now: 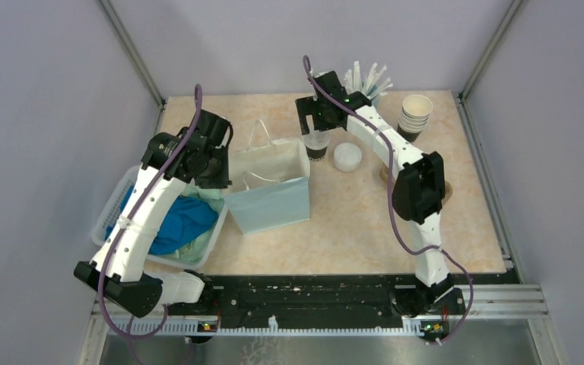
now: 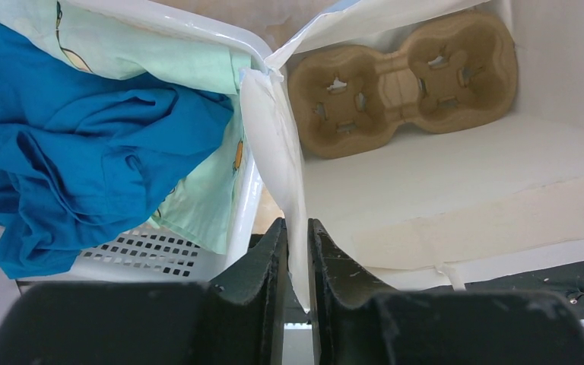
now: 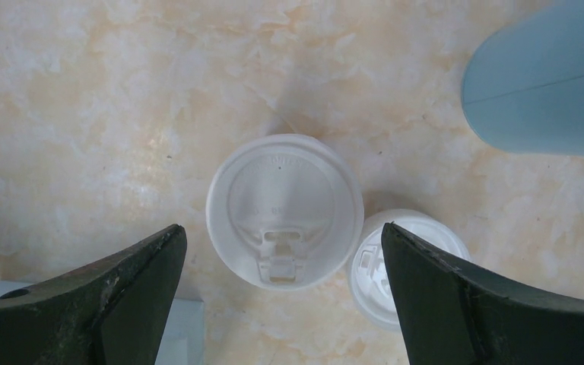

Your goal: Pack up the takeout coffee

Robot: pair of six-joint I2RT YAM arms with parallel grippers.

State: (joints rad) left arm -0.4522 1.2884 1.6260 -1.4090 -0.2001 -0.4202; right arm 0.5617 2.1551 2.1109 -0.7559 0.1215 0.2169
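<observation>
Right gripper point(image 3: 281, 232) gapes above the takeout coffee point(image 3: 285, 211), only its lid showing from the wrist; left gripper point(image 2: 296, 228), at nine o'clock of the bag point(image 1: 270, 201), straddles its wall, grip unclear.

Below the right tool point(image 3: 280, 236), wide apart, the takeout coffee point(image 3: 284, 201), a loose white lid point(image 3: 414, 262) just beside it
</observation>
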